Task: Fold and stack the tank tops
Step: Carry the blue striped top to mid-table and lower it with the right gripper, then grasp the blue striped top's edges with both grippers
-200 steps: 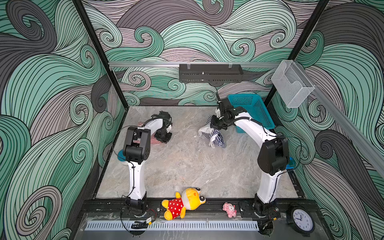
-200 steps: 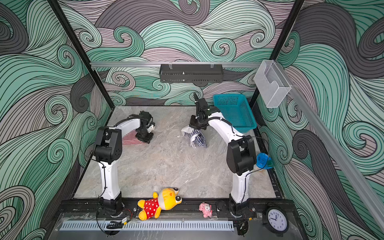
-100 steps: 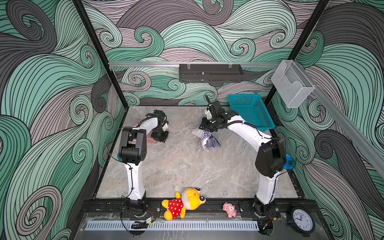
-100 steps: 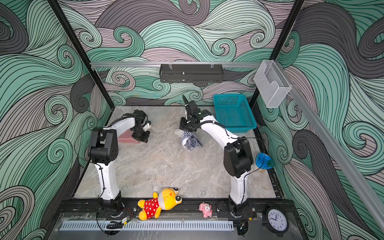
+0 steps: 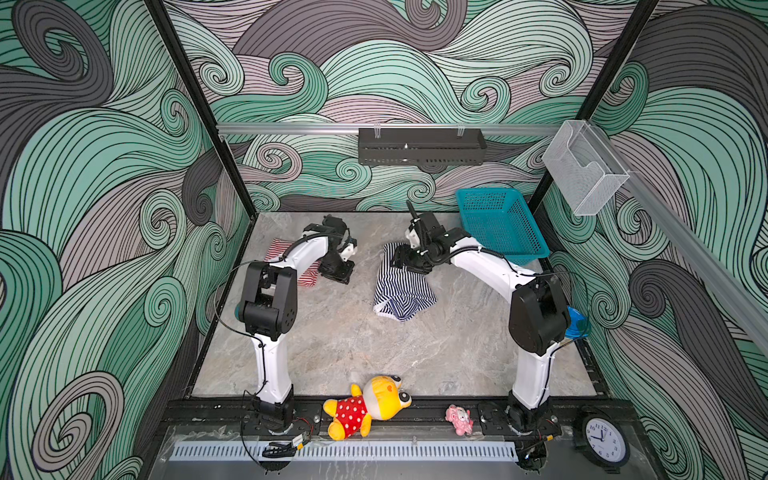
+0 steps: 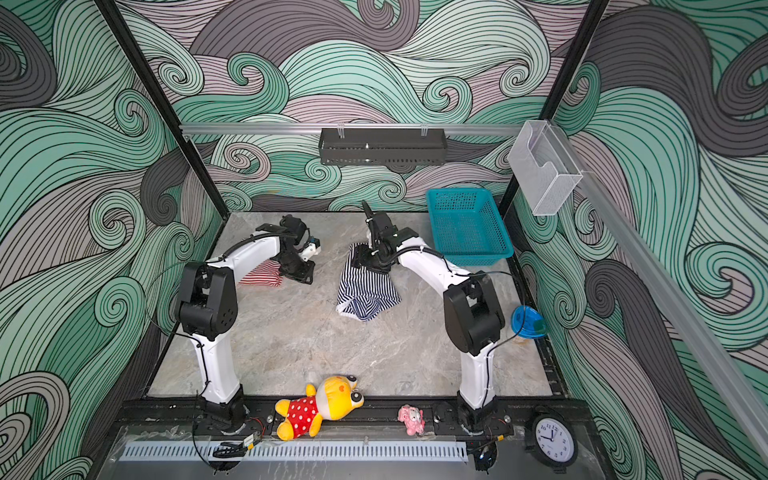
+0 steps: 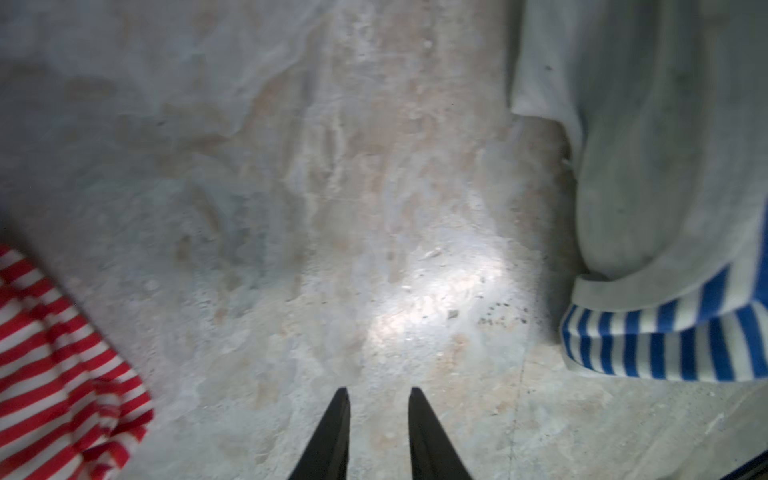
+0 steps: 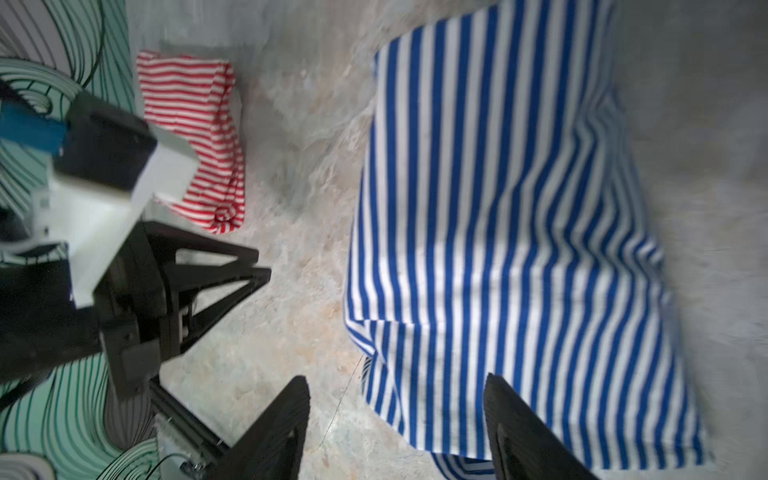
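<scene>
Right gripper [image 8: 399, 419] is sitting wide open and gripping nothing. In the right wrist view one finger is overlapping the edge of the navy top [image 8: 498, 208] and the other is hanging over bare table [image 8: 299, 324] (can't tell if either is actually touching cloth). In both top views it's hovering over the end of the navy top [image 5: 401, 291] [image 6: 365, 291] nearest the basket [image 5: 525, 252].

Navy top is lying rumpled on the table just beside the basket, with white trim showing at the end farthest from it.

Left gripper [image 7: 378, 419] is showing only a narrow gap with nothing in it, tips pointing at bare table. It's sitting farther from the basket than the navy top, between the two tops, and in the left wrist view it's touching neither.

Red top [image 5: 307, 279] [image 6: 259, 276] is lying folded, well apart from the basket, beyond the left gripper. In both top views the left arm [image 5: 305, 253] is partly covering it.
</scene>
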`<state>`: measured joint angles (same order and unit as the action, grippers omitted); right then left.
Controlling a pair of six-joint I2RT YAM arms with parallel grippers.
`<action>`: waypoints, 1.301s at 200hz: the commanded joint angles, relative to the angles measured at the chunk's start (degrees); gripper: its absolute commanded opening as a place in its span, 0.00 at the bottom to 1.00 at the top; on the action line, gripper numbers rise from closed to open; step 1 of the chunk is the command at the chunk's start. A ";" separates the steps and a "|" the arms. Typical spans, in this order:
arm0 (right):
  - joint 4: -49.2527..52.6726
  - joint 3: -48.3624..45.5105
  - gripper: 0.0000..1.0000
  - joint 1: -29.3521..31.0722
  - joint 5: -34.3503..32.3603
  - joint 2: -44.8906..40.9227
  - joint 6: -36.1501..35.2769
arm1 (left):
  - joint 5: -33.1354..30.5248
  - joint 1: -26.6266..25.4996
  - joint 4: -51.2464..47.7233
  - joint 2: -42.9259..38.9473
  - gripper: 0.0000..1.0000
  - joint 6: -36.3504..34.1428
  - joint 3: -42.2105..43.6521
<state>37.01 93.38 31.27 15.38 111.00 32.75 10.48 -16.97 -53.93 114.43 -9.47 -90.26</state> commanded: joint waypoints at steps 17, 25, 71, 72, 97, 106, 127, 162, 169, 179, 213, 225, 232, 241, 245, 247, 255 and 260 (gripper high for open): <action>6.68 2.23 0.67 1.01 -6.63 3.43 -2.09 | 4.64 -5.46 -2.61 4.28 0.29 -0.91 -2.89; 7.13 1.95 0.68 0.72 -8.19 3.92 -2.12 | 6.30 -6.47 -2.84 4.82 0.29 -0.96 -3.32; 6.72 -3.34 0.70 -3.17 -9.81 4.46 -1.82 | 15.07 -10.11 -2.17 4.82 0.32 -0.04 -3.59; 6.78 -3.50 0.70 -3.24 -9.82 4.48 -1.82 | 15.17 -10.11 -2.11 4.74 0.32 0.01 -3.51; 5.33 -7.82 0.69 -4.61 -9.67 3.16 -1.75 | 17.11 -10.36 -0.19 3.61 0.34 0.49 -2.35; 4.79 -9.32 0.69 -4.96 -9.22 2.87 -1.68 | 16.24 -10.77 0.54 3.85 0.34 1.00 -2.24; 3.08 -11.93 0.68 -5.34 -8.01 3.23 -1.29 | 13.18 -11.59 -0.39 6.60 0.34 1.47 -4.57; -0.66 -14.78 0.30 -5.43 -4.27 2.55 -0.29 | 14.37 -11.86 -0.85 7.92 0.06 1.44 -6.64; -0.89 -14.81 0.15 -5.47 -3.96 2.03 -0.32 | 14.00 -11.82 -0.66 7.53 0.00 1.39 -6.81; -0.76 -14.64 0.00 -5.43 -3.97 1.04 -0.31 | 13.48 -11.64 -0.42 6.32 0.00 0.99 -6.88; 2.33 -12.43 0.00 -5.78 -8.10 -7.13 -1.38 | 6.83 -9.96 0.24 -0.12 0.00 -0.28 -8.65; 4.22 -10.32 0.00 -5.82 -9.71 -10.57 -2.20 | 4.25 -8.72 0.54 -2.37 0.00 -0.49 -10.02; 5.44 -8.97 0.00 -5.87 -10.08 -12.26 -2.54 | 3.11 -8.09 0.55 -3.55 0.00 -0.94 -10.93; 7.19 -7.03 0.00 -5.96 -10.19 -13.81 -3.12 | 1.09 -7.51 0.50 -4.98 0.00 -1.71 -12.20; 8.07 -6.01 0.00 -5.95 -10.42 -14.50 -3.40 | -0.31 -7.31 0.56 -5.46 0.00 -1.81 -12.72; 8.45 -5.60 0.00 -6.02 -10.53 -14.80 -3.51 | -0.99 -7.25 0.51 -5.78 0.00 -1.85 -12.96; 9.63 -4.47 0.00 -5.94 -10.55 -16.15 -3.82 | -3.42 -6.94 0.86 -6.90 0.00 -2.26 -13.64; 9.84 -3.78 0.00 -5.87 -10.24 -17.02 -4.08 | -4.56 -6.68 1.34 -7.56 0.00 -2.55 -13.92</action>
<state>42.35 85.82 25.69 7.31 98.37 30.41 14.17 -25.17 -53.52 112.57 -9.87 -100.47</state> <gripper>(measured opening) 0.059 0.047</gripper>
